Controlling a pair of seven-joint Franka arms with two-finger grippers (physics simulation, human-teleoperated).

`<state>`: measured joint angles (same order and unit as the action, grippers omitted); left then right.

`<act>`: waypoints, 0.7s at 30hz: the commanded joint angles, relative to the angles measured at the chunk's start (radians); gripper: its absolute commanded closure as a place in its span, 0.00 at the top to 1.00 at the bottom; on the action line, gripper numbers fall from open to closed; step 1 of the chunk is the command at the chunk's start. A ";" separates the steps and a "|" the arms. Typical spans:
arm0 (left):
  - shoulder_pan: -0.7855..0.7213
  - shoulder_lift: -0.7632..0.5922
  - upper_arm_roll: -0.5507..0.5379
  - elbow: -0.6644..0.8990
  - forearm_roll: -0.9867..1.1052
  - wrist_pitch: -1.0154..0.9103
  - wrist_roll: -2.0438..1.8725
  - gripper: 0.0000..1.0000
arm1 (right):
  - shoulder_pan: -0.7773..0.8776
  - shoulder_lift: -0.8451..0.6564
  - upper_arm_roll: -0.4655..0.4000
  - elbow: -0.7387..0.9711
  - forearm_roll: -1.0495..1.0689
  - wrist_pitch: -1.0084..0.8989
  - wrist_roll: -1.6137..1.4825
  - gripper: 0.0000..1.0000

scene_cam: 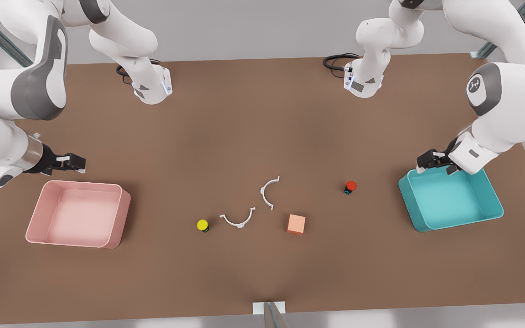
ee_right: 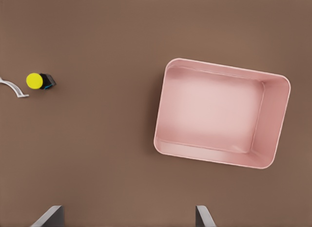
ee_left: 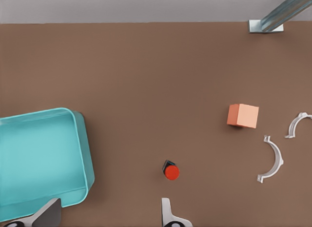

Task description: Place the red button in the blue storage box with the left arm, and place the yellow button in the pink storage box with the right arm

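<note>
The red button (scene_cam: 350, 186) (ee_left: 171, 172) stands on the brown table, a short way to the front view's left of the blue storage box (scene_cam: 449, 200) (ee_left: 39, 158). My left gripper (scene_cam: 433, 161) (ee_left: 108, 217) hovers open and empty over that box's back corner. The yellow button (scene_cam: 203, 225) (ee_right: 35, 80) sits near the table's middle, well to the front view's right of the pink storage box (scene_cam: 80, 214) (ee_right: 219, 112). My right gripper (scene_cam: 73, 163) (ee_right: 127, 218) hangs open and empty just behind the pink box. Both boxes are empty.
An orange cube (scene_cam: 296, 224) (ee_left: 243, 115) and two white arc-shaped clips (scene_cam: 238, 218) (scene_cam: 268, 191) lie between the buttons. The arm bases (scene_cam: 153, 86) (scene_cam: 365, 79) with black cables stand at the table's back. A metal post (scene_cam: 269, 312) stands at the front edge.
</note>
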<state>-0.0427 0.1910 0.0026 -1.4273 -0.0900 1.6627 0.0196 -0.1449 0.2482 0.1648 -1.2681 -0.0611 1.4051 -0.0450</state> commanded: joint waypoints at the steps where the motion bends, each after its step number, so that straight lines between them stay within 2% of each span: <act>1: 0.000 -0.001 -0.001 0.001 0.004 0.020 0.005 1.00 | -0.005 -0.001 -0.002 -0.001 0.020 0.011 -0.030 1.00; 2: -0.011 0.013 -0.003 0.001 0.003 0.026 0.010 1.00 | -0.021 -0.001 -0.004 -0.001 0.053 0.011 -0.035 1.00; 4: -0.140 0.100 -0.003 -0.001 0.003 0.037 0.005 1.00 | -0.015 0.002 0.002 0.001 0.037 0.018 -0.021 1.00; 6: -0.204 0.199 -0.003 -0.038 -0.017 0.169 0.011 1.00 | 0.039 0.075 0.006 0.001 0.026 0.107 -0.016 1.00; 8: -0.260 0.193 -0.004 -0.266 -0.019 0.468 0.016 1.00 | 0.139 0.171 0.006 0.006 -0.020 0.189 0.005 1.00; 11: -0.276 0.170 -0.004 -0.435 -0.019 0.631 0.141 1.00 | 0.292 0.333 0.004 0.053 -0.034 0.348 0.208 1.00; 12: -0.278 0.157 -0.004 -0.482 -0.019 0.669 0.145 1.00 | 0.338 0.434 -0.004 0.170 -0.034 0.337 0.221 1.00; 14: -0.287 0.139 -0.004 -0.624 -0.019 0.864 0.188 1.00 | 0.413 0.589 0.002 0.308 -0.029 0.336 0.307 1.00; 16: -0.295 0.147 -0.003 -0.677 -0.017 0.928 0.201 1.00 | 0.416 0.638 0.002 0.334 -0.020 0.359 0.382 1.00; 21: -0.263 0.151 0.004 -0.719 -0.017 0.970 0.258 1.00 | 0.438 0.688 0.004 0.233 -0.028 0.521 0.418 1.00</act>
<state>-0.3102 0.3439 0.0058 -2.1419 -0.1092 2.4872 0.1260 0.2899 0.9278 0.1691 -1.0284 -0.0852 1.7953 0.1302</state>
